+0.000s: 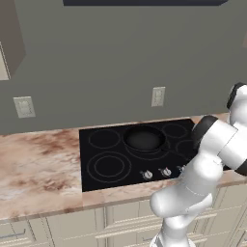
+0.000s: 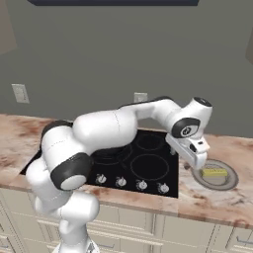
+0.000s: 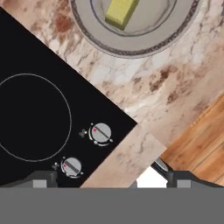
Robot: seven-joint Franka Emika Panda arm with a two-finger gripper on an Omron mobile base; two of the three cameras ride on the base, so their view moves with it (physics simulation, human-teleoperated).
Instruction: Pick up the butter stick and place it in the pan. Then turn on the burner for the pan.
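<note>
The butter stick, a pale-yellow block, lies on a round grey plate on the counter to the right of the cooktop; the butter stick and plate also appear in the right base view. My gripper hangs just left of and above the plate. In the hand view the gripper is open, its fingertips wide apart with nothing between them. The black pan sits on the back-middle burner of the cooktop, empty.
Silver knobs line the front edge of the black glass cooktop. A thin burner ring lies close by the hand. The marble counter runs left and right; its front edge drops to a wooden floor.
</note>
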